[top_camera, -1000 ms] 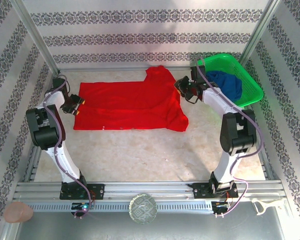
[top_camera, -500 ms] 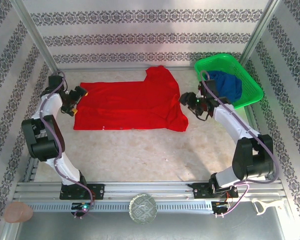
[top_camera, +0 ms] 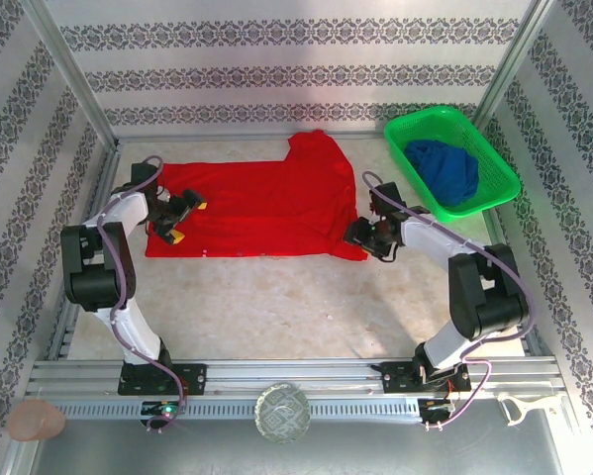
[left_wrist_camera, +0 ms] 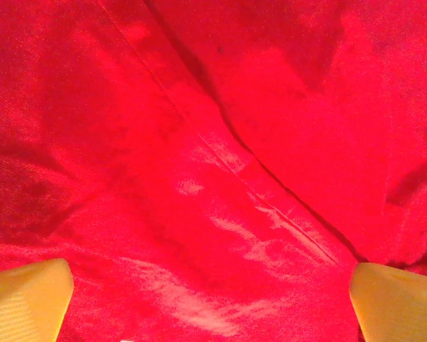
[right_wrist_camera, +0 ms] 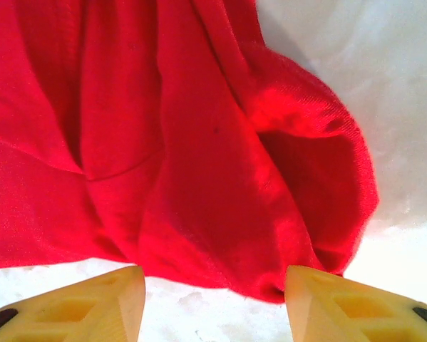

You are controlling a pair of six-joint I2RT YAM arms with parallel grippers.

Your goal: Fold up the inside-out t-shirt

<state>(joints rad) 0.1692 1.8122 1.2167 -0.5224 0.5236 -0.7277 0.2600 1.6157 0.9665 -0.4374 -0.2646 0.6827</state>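
The inside-out t-shirt [top_camera: 256, 213] lies spread on the pale table [top_camera: 276, 297], reaching from the left gripper [top_camera: 188, 221] across to the right gripper [top_camera: 360, 237]. Its neck is hard to make out. The end by the right gripper is bunched into rounded folds that cover what is under them, and one flap [top_camera: 314, 148] juts away from both grippers toward the back wall. In the left wrist view the cloth runs past every edge, with only a diagonal seam [left_wrist_camera: 270, 206] to tell by.

The left gripper [left_wrist_camera: 209, 306] stands over the shirt's left end with its yellow fingers [left_wrist_camera: 24, 299] spread as wide as they go and nothing between them; whether they touch the cloth cannot be told. The right gripper [right_wrist_camera: 213, 306] is about half open at the shirt's near right corner [right_wrist_camera: 320, 235], its fingers [right_wrist_camera: 92, 303] either side of bare table just short of the folded edge, gripping nothing.

Beyond the right gripper and to its right sits a green basket [top_camera: 494, 163] holding a dark blue garment [top_camera: 444, 168], well apart from the shirt. Behind both grippers, on the rail by the arm bases, lie a round patterned disc [top_camera: 282, 413] and a pinkish lump [top_camera: 36, 421].
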